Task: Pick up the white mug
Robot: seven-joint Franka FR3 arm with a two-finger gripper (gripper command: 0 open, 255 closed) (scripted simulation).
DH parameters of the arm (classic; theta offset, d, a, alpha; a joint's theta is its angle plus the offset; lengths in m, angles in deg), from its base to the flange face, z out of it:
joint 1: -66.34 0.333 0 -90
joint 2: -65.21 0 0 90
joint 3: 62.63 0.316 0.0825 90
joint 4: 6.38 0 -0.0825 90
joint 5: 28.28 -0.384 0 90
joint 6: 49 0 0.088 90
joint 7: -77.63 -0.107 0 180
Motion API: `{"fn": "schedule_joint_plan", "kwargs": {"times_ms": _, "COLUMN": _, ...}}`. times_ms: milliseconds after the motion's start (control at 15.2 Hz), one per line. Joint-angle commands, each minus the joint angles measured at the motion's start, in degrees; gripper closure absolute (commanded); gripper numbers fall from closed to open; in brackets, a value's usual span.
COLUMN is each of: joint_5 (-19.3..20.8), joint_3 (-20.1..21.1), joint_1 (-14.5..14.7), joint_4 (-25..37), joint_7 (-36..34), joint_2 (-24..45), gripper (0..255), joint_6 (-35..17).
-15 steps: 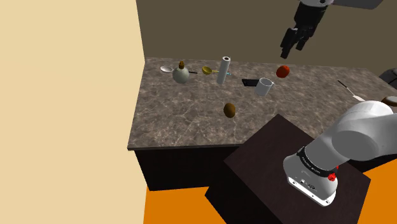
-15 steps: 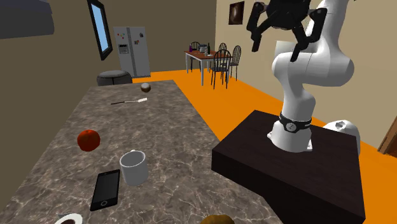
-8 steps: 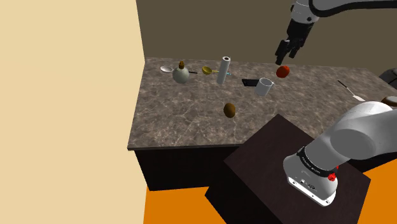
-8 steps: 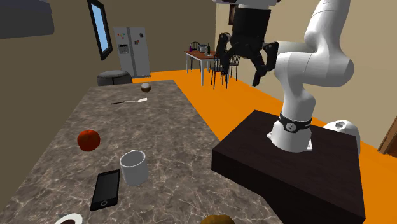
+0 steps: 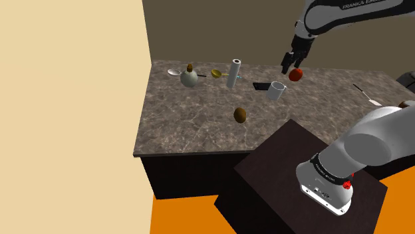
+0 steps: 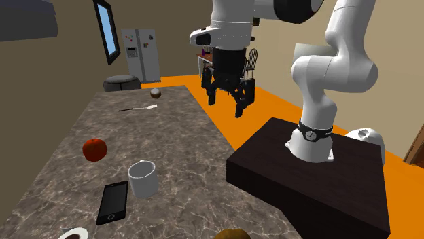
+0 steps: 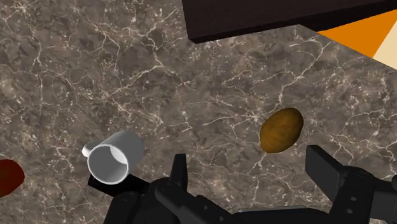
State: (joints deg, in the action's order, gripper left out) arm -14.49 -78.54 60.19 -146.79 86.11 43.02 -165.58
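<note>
A: Item 1 — white mug [image 6: 143, 178]. Position?

B: Upright on the marbled counter [image 6: 177, 129], mouth up, unheld. A black phone [image 6: 112, 201] lies flat just beside the mug; I cannot tell whether they touch. A red round fruit [image 6: 94, 149] is near the mug. A brown oval thing [image 7: 281, 130] lies apart from the mug, toward the dark stand [image 6: 306, 183].

A: Item 2 — gripper [image 6: 226, 102]?

B: Black, 2 fingers spread wide, nothing between them. It hangs high above the counter, well apart from the mug. In the wrist view the mug sits outside one finger [image 7: 178, 173], not in the gap. The brown oval thing lines up with the gap better than the mug does.

A: Hazards, as judged?

B: 3 entries.
1: A descent on the present line would likely close on bare counter or on the brown thing, so the hand needs to shift over the mug.
2: A finger coming down on the mug's phone side could land on the phone or shove it, spoiling the grasp.
3: An off-centre approach could strike the rim and tip the mug over. The curved wall may also slip if the fingers clasp it close to the handle.
</note>
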Motion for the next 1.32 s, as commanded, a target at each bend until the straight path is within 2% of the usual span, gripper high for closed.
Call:
{"fn": "schedule_joint_plan", "kwargs": {"times_ms": 0, "joint_5": -0.09, "joint_3": -2.09, "joint_1": -0.55, "joint_4": 0.6, "joint_7": 2.23, "joint_2": 3.46, "gripper": 0, "joint_6": -3.23}}
{"fn": "schedule_joint_plan", "kwargs": {"times_ms": 330, "joint_5": -2.95, "joint_3": -6.24, "joint_1": -1.2, "joint_4": 3.74, "joint_7": 7.85, "joint_2": 13.98, "gripper": 0, "joint_6": -10.78}}
{"fn": "schedule_joint_plan", "kwargs": {"times_ms": 660, "joint_5": -9.06, "joint_3": -8.81, "joint_1": -2.43, "joint_4": 8.75, "joint_7": 15.06, "joint_2": 25.59, "gripper": 0, "joint_6": -16.81}}
{"fn": "schedule_joint_plan", "kwargs": {"times_ms": 924, "joint_5": -15.3, "joint_3": -8.73, "joint_1": -4.96, "joint_4": 14.15, "joint_7": 21.25, "joint_2": 35.15, "gripper": 0, "joint_6": -20.0}}
{"fn": "schedule_joint_plan", "kwargs": {"times_ms": 1254, "joint_5": -22.03, "joint_3": -6.51, "joint_1": -9.86, "joint_4": 22.66, "joint_7": 27.64, "joint_2": 46.74, "gripper": 0, "joint_6": -21.89}}
